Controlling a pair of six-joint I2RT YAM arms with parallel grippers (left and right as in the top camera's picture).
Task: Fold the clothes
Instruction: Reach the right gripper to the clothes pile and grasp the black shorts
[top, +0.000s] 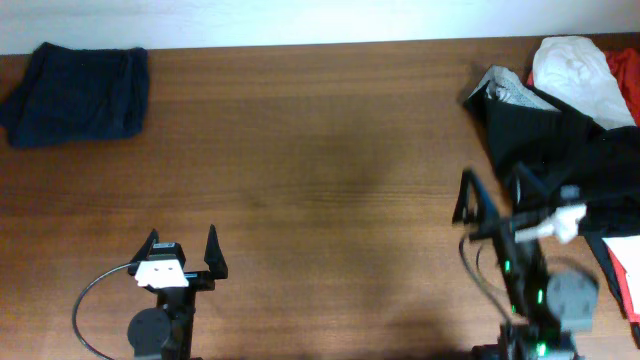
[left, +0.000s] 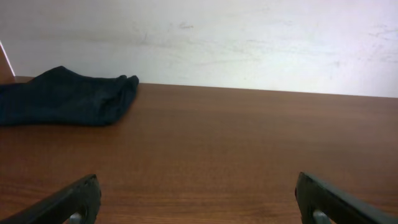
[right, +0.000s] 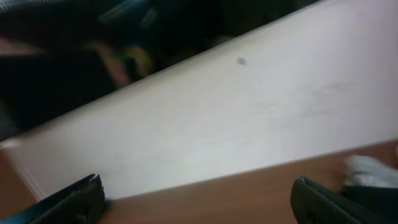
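Clothes (top: 560, 135), black and rumpled, lie heaped at the bench's (top: 330, 180) far right corner beside white and red garments (top: 585, 70). Both the left end effector (top: 182, 252) and right end effector (top: 495, 195) gape wide, grasping nothing; a navy garment (top: 78, 95) sits far left.

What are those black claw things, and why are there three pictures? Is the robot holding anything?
Those claws are the hands of two robot arms, called grippers. One picture looks down from above the brown table. There you see the left gripper and the right gripper, both wide open and holding nothing. The other two pictures come from little cameras on each wrist, so you only see two dark fingertips at the bottom. On the table lie a folded navy garment in the far left corner, and on the right a big crumpled black garment with white clothes and red clothes behind it. The black one is what the robot should fold.
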